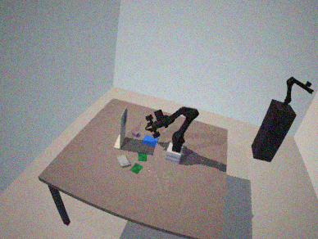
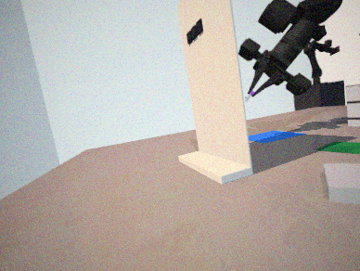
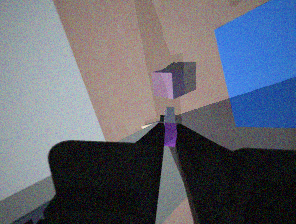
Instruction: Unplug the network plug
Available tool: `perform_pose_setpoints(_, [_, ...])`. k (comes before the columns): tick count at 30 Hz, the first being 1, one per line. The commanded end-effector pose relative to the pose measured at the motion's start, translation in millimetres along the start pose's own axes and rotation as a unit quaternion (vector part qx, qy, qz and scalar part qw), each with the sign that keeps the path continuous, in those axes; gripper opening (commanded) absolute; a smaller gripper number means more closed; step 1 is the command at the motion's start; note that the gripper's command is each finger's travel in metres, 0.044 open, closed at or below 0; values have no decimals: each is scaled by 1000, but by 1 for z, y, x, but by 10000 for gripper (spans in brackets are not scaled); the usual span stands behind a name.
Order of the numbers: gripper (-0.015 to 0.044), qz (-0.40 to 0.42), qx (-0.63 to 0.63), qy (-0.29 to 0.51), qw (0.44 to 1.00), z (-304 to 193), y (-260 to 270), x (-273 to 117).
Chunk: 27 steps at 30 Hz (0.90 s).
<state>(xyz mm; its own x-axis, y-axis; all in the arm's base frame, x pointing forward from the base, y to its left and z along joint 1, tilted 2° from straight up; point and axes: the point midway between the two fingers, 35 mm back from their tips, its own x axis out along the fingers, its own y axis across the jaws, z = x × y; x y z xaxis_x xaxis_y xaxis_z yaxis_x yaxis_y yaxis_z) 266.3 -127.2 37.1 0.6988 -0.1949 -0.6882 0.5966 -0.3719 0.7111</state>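
My gripper (image 1: pixel 147 128) (image 2: pixel 252 92) (image 3: pixel 168 129) is shut on the small purple plug (image 2: pixel 251 94) (image 3: pixel 170 136), whose grey end sticks out past the fingertips. It points steeply down, above the table and clear of the panel. The upright panel (image 1: pixel 124 128) (image 2: pixel 215 97) stands on the far side of the gripper from the arm's base; its socket face is hidden from the top and exterior views. The blue square (image 1: pixel 150 140) (image 2: pixel 277 135) (image 3: pixel 260 60) lies flat on the table, to the right of the plug in the wrist view and partly in shadow.
A small pale purple block (image 1: pixel 136 134) (image 3: pixel 163 85) stands on the table ahead of the plug in the wrist view. Two green patches (image 1: pixel 142 156) (image 1: pixel 136 168) and a pale grey block (image 1: pixel 123 160) (image 2: pixel 343 182) lie nearer the table's front. The panel has a wide foot (image 2: pixel 215 167).
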Motion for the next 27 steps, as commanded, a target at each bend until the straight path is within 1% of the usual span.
perform_pose_setpoints(1, [0, -66, 7, -63, 996, 20, -28, -1])
perform_pose_setpoints(5, [0, -100, 9, -94, 991, 29, -43, -4])
perform_pose_setpoints(27, [0, -100, 9, -93, 991, 31, -50, 6])
